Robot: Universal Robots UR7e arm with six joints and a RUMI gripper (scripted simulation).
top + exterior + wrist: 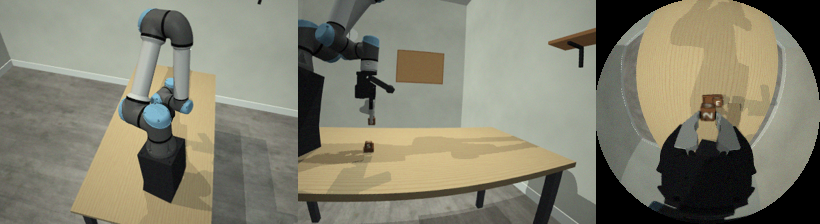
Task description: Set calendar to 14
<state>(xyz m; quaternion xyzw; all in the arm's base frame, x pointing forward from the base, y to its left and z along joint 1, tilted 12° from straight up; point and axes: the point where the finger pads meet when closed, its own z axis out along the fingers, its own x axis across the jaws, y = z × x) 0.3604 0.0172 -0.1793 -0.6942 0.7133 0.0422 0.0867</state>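
A small brown cube with a white digit on one face hangs in the air, pinched between the fingertips of the gripper. In the wrist view the held cube shows a digit that reads like a 2 — blurred, so not certain. The gripper's two pale fingers are clenched on the cube's sides, and it points straight down.

Below it, on the table, sits the calendar piece: a small brown block with a white digit facing the exterior camera that looks like a 5. From the wrist view this piece lies just beyond the held cube, with a white mark on its right side. Whether it is a tray with the second cube in it or only a cube cannot be told at this size. The held cube is well above it and not touching it.

The table is light wood with dark legs, and the arm's shadow falls across its top. The arm — grey and white with blue joint caps — rises from a dark pedestal that stands on the table's near end in the top view, then folds over and down toward the far end.

Behind the table, a tan board hangs on the pale wall, and a wooden shelf on a dark bracket sticks out from the side wall.
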